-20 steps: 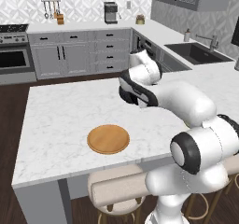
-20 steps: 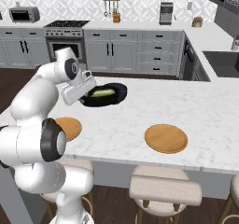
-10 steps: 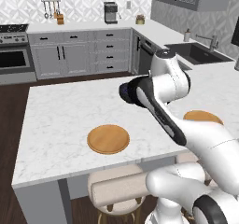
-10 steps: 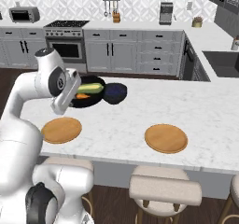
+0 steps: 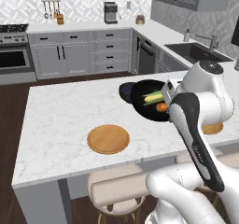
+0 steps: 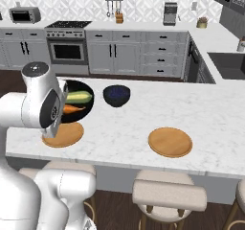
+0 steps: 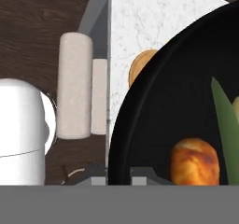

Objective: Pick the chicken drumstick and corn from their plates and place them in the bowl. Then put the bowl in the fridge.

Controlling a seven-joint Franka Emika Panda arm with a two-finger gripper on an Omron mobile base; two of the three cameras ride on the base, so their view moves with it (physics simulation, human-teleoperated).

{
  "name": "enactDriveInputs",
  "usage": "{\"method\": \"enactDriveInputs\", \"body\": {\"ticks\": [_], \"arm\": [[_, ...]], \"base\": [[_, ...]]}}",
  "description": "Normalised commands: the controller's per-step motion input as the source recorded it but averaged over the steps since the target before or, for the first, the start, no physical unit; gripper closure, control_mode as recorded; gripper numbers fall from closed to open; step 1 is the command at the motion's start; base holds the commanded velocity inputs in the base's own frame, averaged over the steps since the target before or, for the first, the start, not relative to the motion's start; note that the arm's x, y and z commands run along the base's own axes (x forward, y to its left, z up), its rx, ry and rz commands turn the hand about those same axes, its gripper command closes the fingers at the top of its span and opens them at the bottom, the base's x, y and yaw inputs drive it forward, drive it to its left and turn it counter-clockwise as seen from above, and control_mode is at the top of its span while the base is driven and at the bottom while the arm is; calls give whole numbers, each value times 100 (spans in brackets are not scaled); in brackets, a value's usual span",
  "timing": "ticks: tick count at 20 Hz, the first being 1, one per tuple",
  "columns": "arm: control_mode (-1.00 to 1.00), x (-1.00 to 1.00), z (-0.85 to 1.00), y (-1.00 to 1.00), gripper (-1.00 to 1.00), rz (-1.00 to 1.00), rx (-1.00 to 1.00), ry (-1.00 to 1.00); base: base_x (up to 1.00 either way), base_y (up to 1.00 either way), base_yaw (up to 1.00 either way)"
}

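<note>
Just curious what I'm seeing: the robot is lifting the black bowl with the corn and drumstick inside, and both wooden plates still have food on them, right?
Not quite. The black bowl does hold the corn and drumstick, but both wooden plates are bare, as the right base view shows.
</note>
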Motion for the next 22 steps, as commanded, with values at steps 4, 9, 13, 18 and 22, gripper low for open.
{"method": "enactDriveInputs", "body": {"ticks": [4, 9, 13, 18, 22], "arm": [[-100, -85, 37, 0, 100, 0, -1, 8], [-100, -23, -5, -4, 100, -10, -4, 7], [-100, 0, -7, -8, 100, -3, 0, 0], [-100, 0, 0, 0, 100, 0, 0, 0], [100, -3, 0, 0, 100, 0, 0, 0]], "base": [[0, 0, 0], [0, 0, 0], [0, 0, 0], [0, 0, 0], [-17, 2, 1]]}}
